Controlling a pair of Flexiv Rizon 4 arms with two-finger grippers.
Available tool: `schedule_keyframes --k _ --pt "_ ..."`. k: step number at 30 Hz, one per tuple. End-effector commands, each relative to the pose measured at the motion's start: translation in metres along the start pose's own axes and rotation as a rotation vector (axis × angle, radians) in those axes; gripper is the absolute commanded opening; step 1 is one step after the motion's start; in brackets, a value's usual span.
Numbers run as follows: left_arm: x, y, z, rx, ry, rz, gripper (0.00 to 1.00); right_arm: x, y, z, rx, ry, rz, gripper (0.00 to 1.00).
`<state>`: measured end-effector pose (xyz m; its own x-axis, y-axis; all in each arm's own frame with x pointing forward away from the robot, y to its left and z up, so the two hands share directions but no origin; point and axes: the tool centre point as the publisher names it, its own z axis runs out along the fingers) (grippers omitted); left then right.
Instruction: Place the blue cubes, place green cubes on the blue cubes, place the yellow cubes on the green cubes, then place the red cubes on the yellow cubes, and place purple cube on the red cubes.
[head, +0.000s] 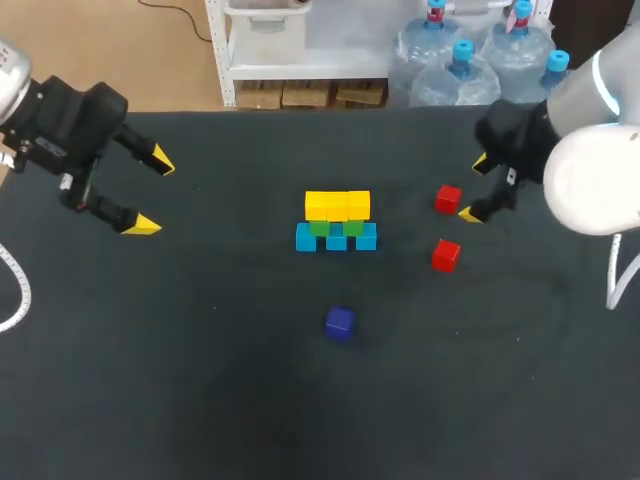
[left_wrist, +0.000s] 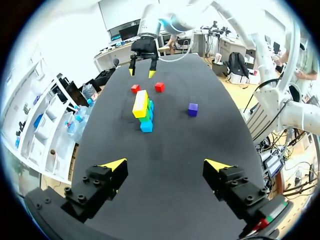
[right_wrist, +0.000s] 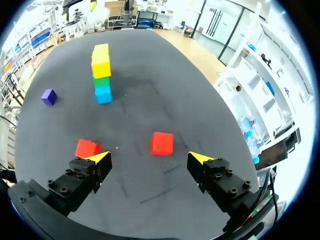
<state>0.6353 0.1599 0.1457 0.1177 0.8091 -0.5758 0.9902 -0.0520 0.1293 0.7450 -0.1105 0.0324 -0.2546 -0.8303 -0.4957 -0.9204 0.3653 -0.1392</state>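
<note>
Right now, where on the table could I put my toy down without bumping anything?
Bare table lies between the left fingers and the cube stack. There is more along the near edge, in front of the purple cube. It is crowded on the stack's right side: the far red cube and the near red cube sit close to the right fingers.

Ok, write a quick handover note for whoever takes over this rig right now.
Left gripper: open, empty, over the table's left side.
Right gripper: open, empty, beside a red cube.
Done: blue cubes in a row mid-table, green cubes on them, yellow cubes on top.
Loose on the table: second red cube right of the stack, purple cube in front of it.
Left: both reds onto the yellow, then purple onto the reds.
</note>
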Motion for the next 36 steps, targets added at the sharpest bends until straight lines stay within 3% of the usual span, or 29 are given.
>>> schedule_keyframes --k 1,11,14,16,18,19,21,24,27,33,36 --pt "0.001 0.000 0.000 -0.002 -0.003 0.003 1.00 -0.003 -0.012 0.016 -0.009 0.002 0.002 1.00" --pt "0.001 0.000 0.000 -0.002 -0.003 0.003 1.00 -0.006 -0.020 0.033 0.017 0.011 0.047 1.00" --pt "0.001 0.000 0.000 -0.002 -0.003 0.003 1.00 -0.007 -0.021 0.035 0.035 0.021 0.066 0.85" --pt "0.001 0.000 0.000 -0.002 -0.003 0.003 1.00 -0.007 -0.022 0.037 0.051 0.036 0.073 0.83" --pt "0.001 0.000 0.000 -0.002 -0.003 0.003 1.00 -0.007 -0.022 0.038 0.061 0.045 0.075 0.66" --pt "0.001 0.000 0.000 -0.002 -0.003 0.003 1.00 -0.007 -0.022 0.039 0.067 0.056 0.078 0.64" --pt "0.001 0.000 0.000 -0.002 -0.003 0.003 1.00 -0.007 -0.021 0.040 0.066 0.054 0.085 0.71" --pt "0.001 0.000 0.000 -0.002 -0.003 0.003 1.00 -0.006 -0.019 0.041 0.064 0.058 0.094 0.92" --pt "0.001 0.000 0.000 -0.002 -0.003 0.003 1.00 -0.004 -0.018 0.042 0.061 0.062 0.106 0.97" --pt "0.001 0.000 0.000 -0.002 -0.003 0.003 1.00 0.000 -0.015 0.044 0.074 0.076 0.140 1.00" --pt "0.001 0.000 0.000 -0.002 -0.003 0.003 1.00 0.000 -0.014 0.045 0.081 0.076 0.154 0.93"
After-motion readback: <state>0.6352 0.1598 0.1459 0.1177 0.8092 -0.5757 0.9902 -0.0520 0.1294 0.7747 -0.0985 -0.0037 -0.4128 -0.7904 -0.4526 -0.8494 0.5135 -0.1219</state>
